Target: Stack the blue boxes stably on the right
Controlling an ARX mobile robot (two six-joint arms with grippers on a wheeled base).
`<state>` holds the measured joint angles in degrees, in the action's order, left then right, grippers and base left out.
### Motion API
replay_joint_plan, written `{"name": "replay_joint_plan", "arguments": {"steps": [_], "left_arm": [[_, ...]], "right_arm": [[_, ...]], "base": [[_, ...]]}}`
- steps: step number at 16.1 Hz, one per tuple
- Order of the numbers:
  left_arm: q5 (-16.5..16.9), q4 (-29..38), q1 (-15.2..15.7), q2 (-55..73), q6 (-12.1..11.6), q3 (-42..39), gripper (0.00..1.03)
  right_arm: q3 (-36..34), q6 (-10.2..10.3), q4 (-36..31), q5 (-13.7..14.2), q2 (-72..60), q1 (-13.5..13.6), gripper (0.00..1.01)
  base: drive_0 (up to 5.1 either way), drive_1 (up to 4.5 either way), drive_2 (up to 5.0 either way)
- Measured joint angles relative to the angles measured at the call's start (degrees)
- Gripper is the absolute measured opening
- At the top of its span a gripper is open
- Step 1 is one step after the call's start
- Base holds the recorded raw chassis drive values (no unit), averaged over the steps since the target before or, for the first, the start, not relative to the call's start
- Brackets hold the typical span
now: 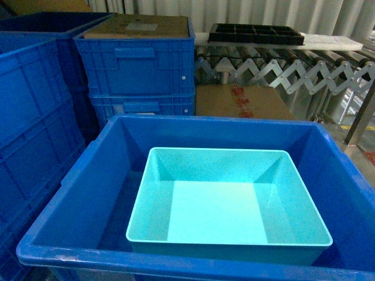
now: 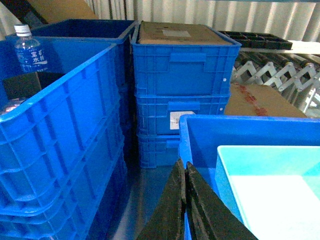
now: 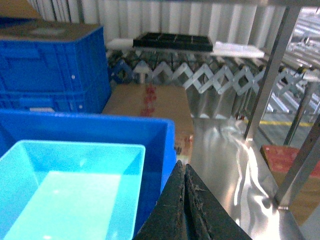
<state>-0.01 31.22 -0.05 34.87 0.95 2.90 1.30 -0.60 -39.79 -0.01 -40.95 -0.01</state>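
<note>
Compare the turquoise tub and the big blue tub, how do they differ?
The turquoise tub is light turquoise; the blue tub is royal blue. The turquoise tub is smaller and sits inside the blue tub, which surrounds it. The blue tub's walls rise higher than the turquoise tub's rim. Both are smooth, rectangular and open-topped.

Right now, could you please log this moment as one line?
turquoise tub: nested in royal-blue tub | left gripper: shut, empty | right gripper: shut, empty
</note>
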Motion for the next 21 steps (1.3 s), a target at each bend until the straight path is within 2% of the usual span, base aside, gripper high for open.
{"name": "replay_joint_plan", "arguments": {"steps": [2,3,9,17,18,19,21], "left_arm": [[-0.02,0.35,0.00,-1.22,0.00,-0.66,0.02],[-0.02,2.86,0.00,-1.09,0.00,-1.92,0.02],[0.00,-10.75,0.02,-14.32,-0.02,-1.99,0.02],[0.00,-21.03,0.02,-24.83,-0.02,-1.99,0.02],[-0.11,-24.85,0.02,-27.52,-0.02,-1.95,0.02],[-0.17,-32.09,0.02,-33.70,0.00,-1.97,0.02],[-0.15,-31.63,0.09,-34.29,-0.11,-1.97,0.02]], "right_arm": [[-0.52,0.00,3.21,0.00,1.66,0.00,0.02],[-0.52,0.00,3.63,0.00,2.71,0.00,0.02],[-0.55,0.00,17.66,0.00,18.84,0.00,0.02],[-0.55,0.00,28.83,0.00,30.08,0.00,0.02],[-0.55,0.00,29.81,0.00,30.97,0.00,0.02],[-0.50,0.00,37.24,-0.02,35.80,0.00,0.02],[-0.52,0.02,40.02,0.00,40.68,0.00,0.02]], "base": [[0.0,0.00,0.0],[0.0,0.00,0.0],[0.0,0.00,0.0],[0.0,0.00,0.0],[0.0,0.00,0.0],[0.0,0.00,0.0],[0.0,0.00,0.0]]}}
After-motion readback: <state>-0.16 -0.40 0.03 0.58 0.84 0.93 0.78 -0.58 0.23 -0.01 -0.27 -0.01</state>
